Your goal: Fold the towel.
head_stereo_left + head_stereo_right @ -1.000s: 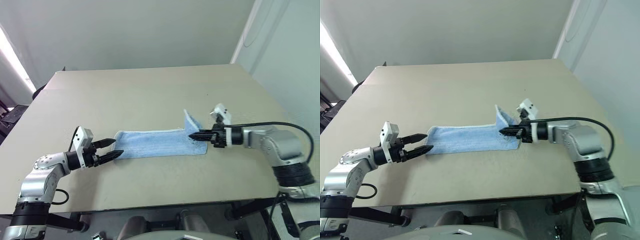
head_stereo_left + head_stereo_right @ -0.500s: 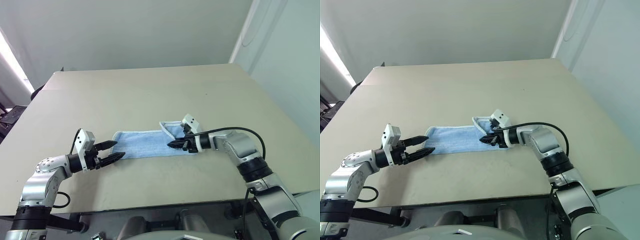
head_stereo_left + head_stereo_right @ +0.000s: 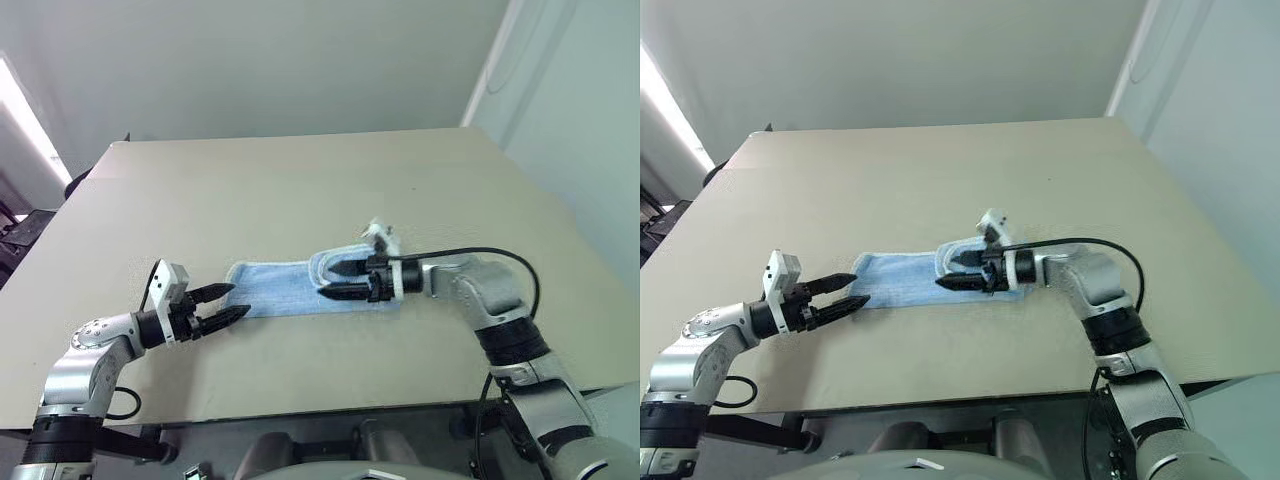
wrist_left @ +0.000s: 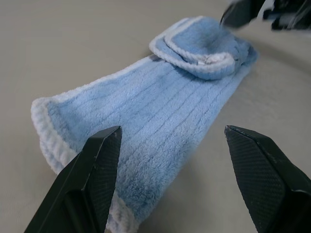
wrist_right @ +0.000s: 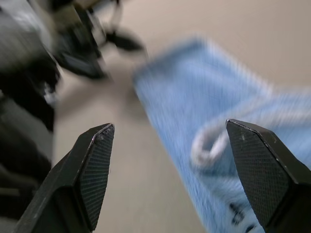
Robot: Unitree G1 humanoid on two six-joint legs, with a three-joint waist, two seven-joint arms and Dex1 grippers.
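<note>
The light blue towel (image 3: 275,286) lies as a long strip on the tan table (image 3: 300,180). Its right end is folded back over itself in a loose loop (image 3: 322,264), whose whitish border shows in the left wrist view (image 4: 199,51). My right gripper (image 3: 338,280) hovers open just over that folded end, nothing between its fingers; its wrist view looks along the towel (image 5: 228,102). Just off the towel's left end, my left gripper (image 3: 229,301) stands open and holds nothing, with the towel (image 4: 146,107) right ahead of its fingers.
The table's near edge (image 3: 300,405) runs just below both arms. A wall (image 3: 300,60) stands behind the table's far edge. A black cable (image 3: 480,255) arcs over my right forearm.
My right gripper carried the towel's right end leftward over the strip, then opened and let it go. The folded end now rests on the towel. The left gripper stayed put.
</note>
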